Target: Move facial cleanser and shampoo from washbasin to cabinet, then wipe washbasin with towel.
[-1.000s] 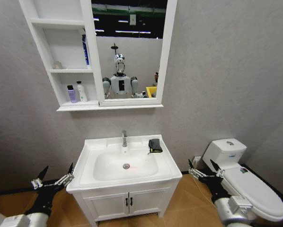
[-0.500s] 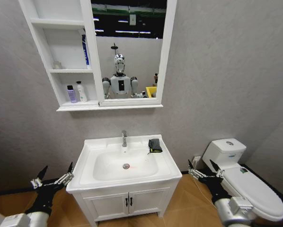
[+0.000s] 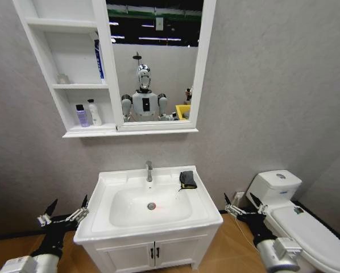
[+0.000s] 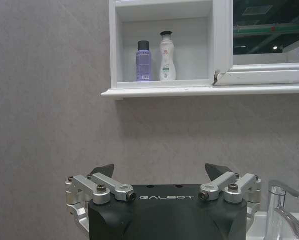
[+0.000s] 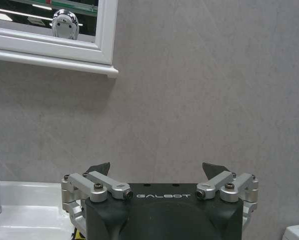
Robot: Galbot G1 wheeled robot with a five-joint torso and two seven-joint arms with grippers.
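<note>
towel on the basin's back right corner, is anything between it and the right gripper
Nothing visible blocks it. The towel lies alone on the washbasin rim, right of the tap. The right gripper hangs open, low beside the basin's right front corner, so it must rise over that edge. The left gripper waits open on the other side.

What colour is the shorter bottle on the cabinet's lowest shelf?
Purple with a black cap; the shorter bottle shows best in the left wrist view, beside a white bottle.
</note>
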